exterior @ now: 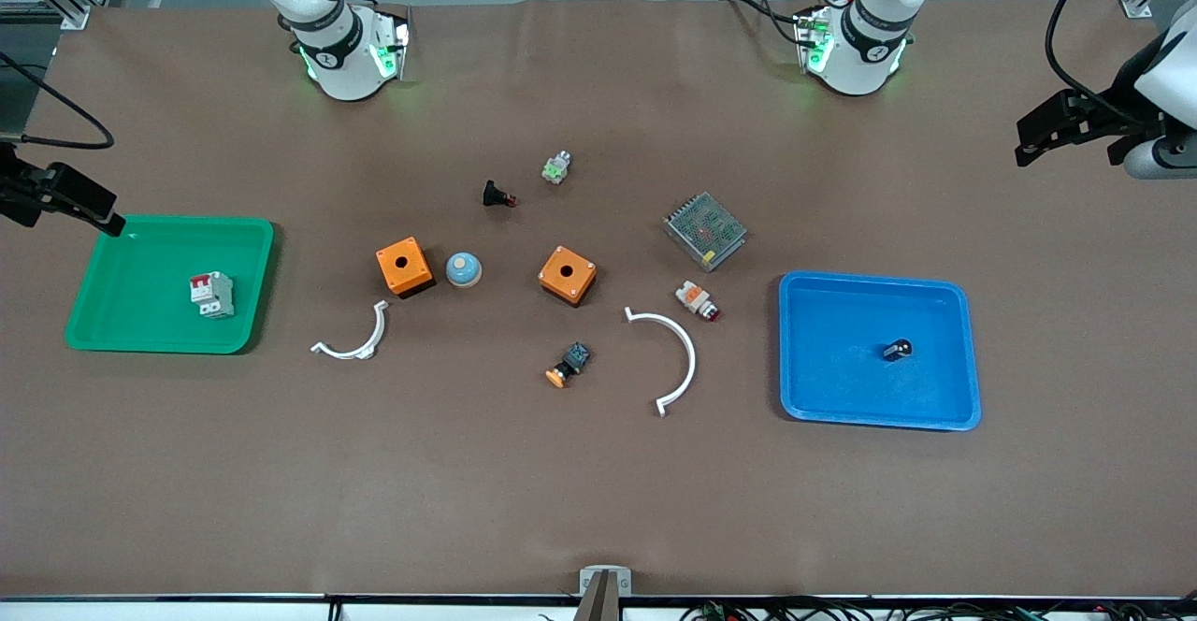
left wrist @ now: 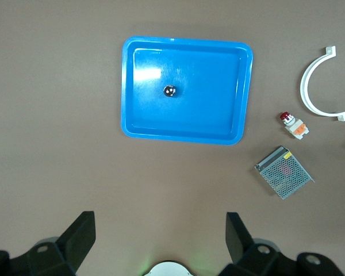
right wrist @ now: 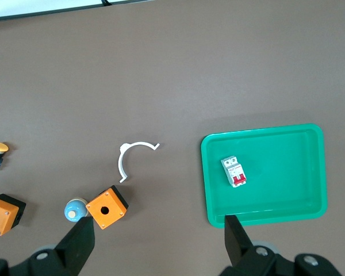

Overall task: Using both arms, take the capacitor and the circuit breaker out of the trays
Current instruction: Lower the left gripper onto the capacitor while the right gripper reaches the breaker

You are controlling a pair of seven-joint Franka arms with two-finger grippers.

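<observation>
The capacitor [exterior: 897, 350], a tiny black cylinder with a pale end, lies in the blue tray [exterior: 944, 303] toward the left arm's end of the table; it also shows in the left wrist view [left wrist: 170, 90]. The breaker [exterior: 212, 294], a white-grey block with red levers, stands in the green tray [exterior: 122, 256] toward the right arm's end; it also shows in the right wrist view [right wrist: 234, 171]. My left gripper [exterior: 1038, 139] is open and empty, high above the table, just behind the blue tray. My right gripper [exterior: 103, 219] is open and empty, over the green tray's corner.
Between the trays lie two orange boxes [exterior: 404, 266] [exterior: 568, 275], a blue-white dome [exterior: 463, 269], two white curved clips [exterior: 355, 340] [exterior: 673, 354], a metal mesh box [exterior: 704, 230], a white-orange switch [exterior: 697, 300], a black button part [exterior: 497, 194], a small green-lit part [exterior: 556, 168] and an orange-capped button [exterior: 569, 365].
</observation>
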